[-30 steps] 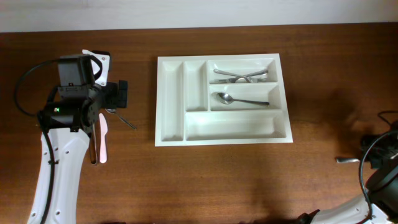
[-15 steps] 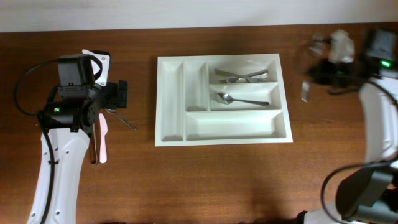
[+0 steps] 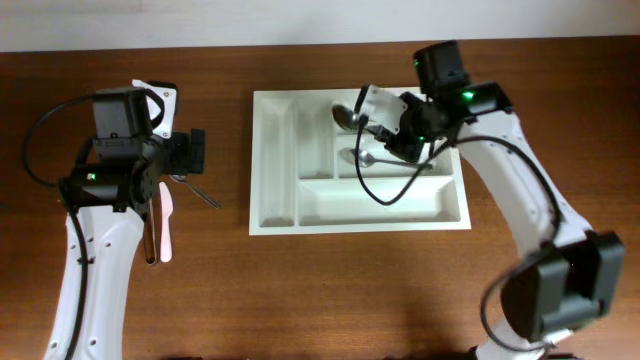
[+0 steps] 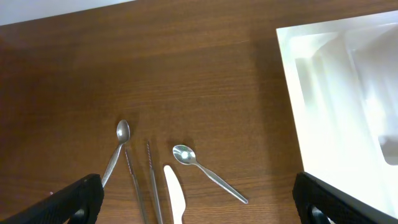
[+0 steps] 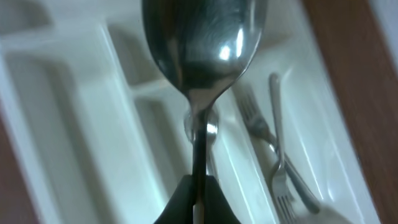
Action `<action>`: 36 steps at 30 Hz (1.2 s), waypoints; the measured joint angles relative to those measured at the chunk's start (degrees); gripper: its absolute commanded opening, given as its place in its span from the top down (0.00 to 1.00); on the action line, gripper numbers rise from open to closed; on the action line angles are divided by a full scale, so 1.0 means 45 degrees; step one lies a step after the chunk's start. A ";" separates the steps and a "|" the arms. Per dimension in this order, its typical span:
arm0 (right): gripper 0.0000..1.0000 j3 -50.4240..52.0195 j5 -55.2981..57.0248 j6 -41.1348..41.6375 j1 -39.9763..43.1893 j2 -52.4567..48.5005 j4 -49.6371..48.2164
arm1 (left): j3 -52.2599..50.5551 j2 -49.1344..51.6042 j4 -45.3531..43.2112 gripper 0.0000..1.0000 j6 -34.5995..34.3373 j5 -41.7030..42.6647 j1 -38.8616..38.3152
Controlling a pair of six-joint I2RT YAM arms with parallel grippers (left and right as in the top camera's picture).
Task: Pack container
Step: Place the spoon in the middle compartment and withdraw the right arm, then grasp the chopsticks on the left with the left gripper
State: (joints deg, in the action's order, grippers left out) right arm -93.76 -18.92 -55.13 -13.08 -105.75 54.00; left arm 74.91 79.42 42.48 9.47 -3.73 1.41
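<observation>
The white five-compartment container (image 3: 275, 190) lies mid-table. My right gripper (image 3: 388, 128) hovers over its upper compartments, shut on the handle of a large steel spoon (image 3: 346, 117). In the right wrist view the jaws (image 5: 198, 200) pinch that spoon (image 5: 202, 50) above the container (image 5: 74, 124). Two forks (image 5: 273, 143) lie in one compartment and another spoon (image 3: 366, 157) in the one beside it. My left gripper (image 3: 185, 160) is open and empty left of the container, above loose cutlery. Its jaws (image 4: 198, 205) are spread wide.
On the wood left of the container (image 4: 323, 93) lie a small spoon (image 4: 202, 171), a white plastic knife (image 4: 175, 199), a pair of metal tongs (image 4: 142, 183) and another spoon (image 4: 120, 146). The knife also shows in the overhead view (image 3: 166, 225).
My right arm has swung from the table's far right edge to above the container, with the spoon in its jaws. The left arm has not moved.
</observation>
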 measured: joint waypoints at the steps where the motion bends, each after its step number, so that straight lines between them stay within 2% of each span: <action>1: 0.96 0.0000 0.0189 -0.0403 0.0044 -0.0359 -0.0005 | 0.0000 0.0000 0.0000 0.01 0.0000 0.0000 0.0000; 9: 0.95 0.0010 0.1025 -0.1656 0.0573 -0.2749 0.0005 | 0.0000 0.0000 0.0000 0.01 0.0000 0.0000 0.0000; 10: 0.85 0.0010 0.1175 -0.1705 0.0597 -0.2948 0.0000 | 0.0000 0.0000 0.0000 0.01 0.0000 0.0000 0.0000; 11: 0.44 0.0019 0.1379 -0.1705 0.0631 -0.3104 0.0000 | 0.0000 0.0000 0.0000 0.01 0.0000 0.0000 0.0000; 12: 0.18 0.0024 0.1583 -0.1651 0.0651 -0.3196 -0.0010 | 0.0000 0.0000 0.0000 0.01 0.0000 0.0000 0.0000; 13: 0.06 0.0024 0.1734 -0.1423 0.0656 -0.3215 0.0000 | 0.0000 0.0000 0.0000 0.01 0.0000 0.0000 0.0000; 14: 0.01 0.0024 0.1909 -0.1180 0.0661 -0.3215 0.0010 | 0.0000 0.0000 0.0000 0.01 0.0000 0.0000 0.0000; 17: 0.01 -0.0321 0.2399 -0.0097 0.0714 -0.3191 0.0364 | 0.0000 0.0000 -0.0005 0.01 0.0000 0.0000 0.0000; 23: 0.01 -0.2793 0.1953 0.3429 0.1836 -0.2540 0.1608 | 0.0000 0.0000 -0.0389 0.01 0.0000 0.0015 0.0000; 27: 0.01 -0.4779 0.0826 0.6343 0.3716 -0.1642 0.1569 | 0.0005 0.0000 -0.0602 0.01 -0.0010 0.0442 0.0000; 30: 0.01 -0.5974 -0.0010 0.9345 0.5668 -0.1049 0.1559 | 0.0024 0.0000 -0.0121 0.01 -0.0015 0.1501 0.0000; 33: 0.01 -0.6266 -0.0544 1.1618 0.7393 -0.0767 0.1860 | 0.0024 0.0000 0.0044 0.01 -0.0165 0.2327 -0.0005; 36: 0.01 -0.6193 -0.0787 1.2934 0.8476 -0.0845 0.2555 | 0.0024 0.0000 -0.0039 0.01 -0.1103 0.1807 -0.0015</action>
State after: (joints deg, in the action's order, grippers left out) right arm -121.62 -22.46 3.07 25.06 -109.56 65.49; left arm 75.02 79.42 42.30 4.51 4.40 1.34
